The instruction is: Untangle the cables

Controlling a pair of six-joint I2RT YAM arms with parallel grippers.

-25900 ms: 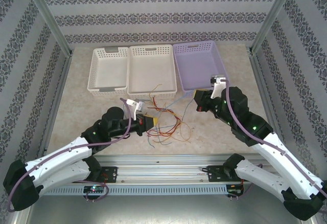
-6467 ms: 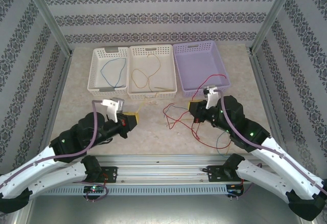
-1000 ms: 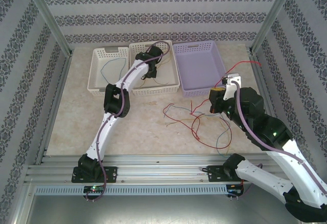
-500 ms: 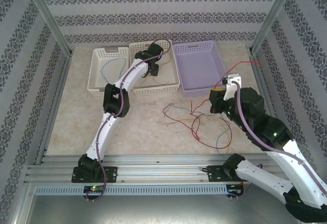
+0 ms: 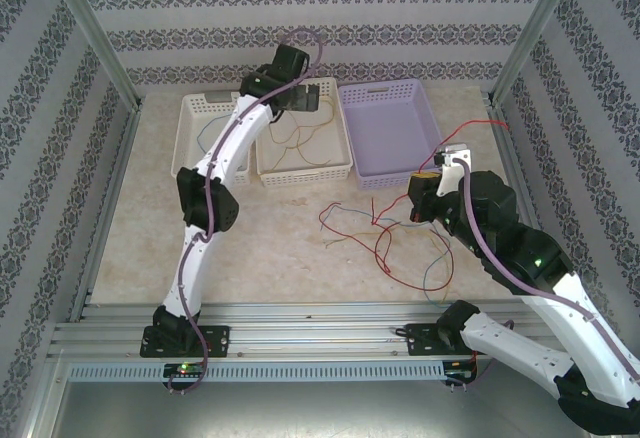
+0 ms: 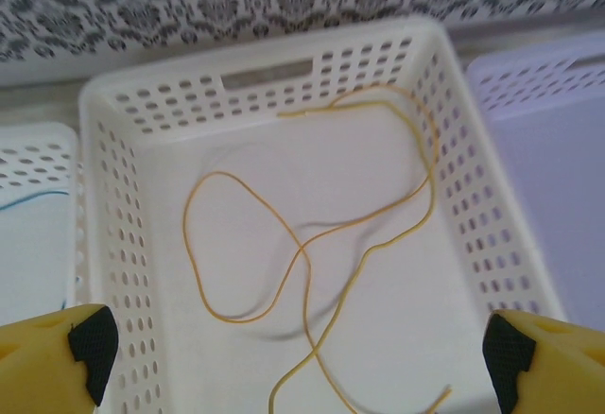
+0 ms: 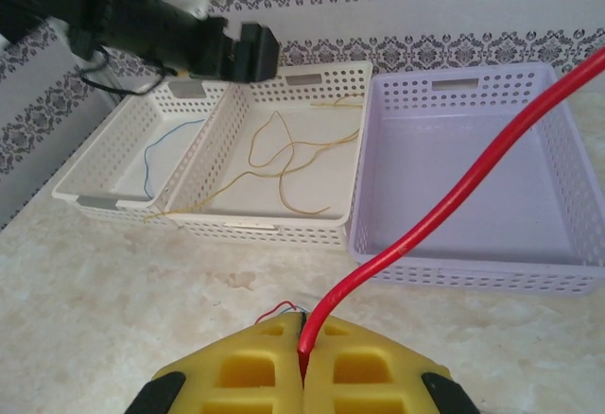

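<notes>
Over the middle white basket [image 6: 255, 50], at the far side of the table [image 5: 280, 248], the left gripper [image 6: 293, 353] hangs with its yellow fingers spread wide and nothing between them. Beneath it a yellow and an orange wire [image 6: 302, 244] lie on the basket floor in loose crossing loops, touching neither finger. The left white basket [image 7: 104, 163] beside it holds a single blue wire [image 7: 156, 149], curled against the floor.

On the right, near the near right corner of the lilac basket [image 5: 390, 128], the right gripper [image 7: 302, 357] is clenched on a red wire [image 7: 444, 208]. The wire comes out from between the closed yellow pads and rises in a stiff arc toward the far right (in the overhead view it sweeps up past the basket's right side).

Between the baskets and the arm bases, just left of the right gripper, the loose tangle [image 5: 385, 233] is spread on the table. It has several red strands and a few thin pale bluish ones trailing toward the near edge. Where the strands cross is too fine to make out.
</notes>
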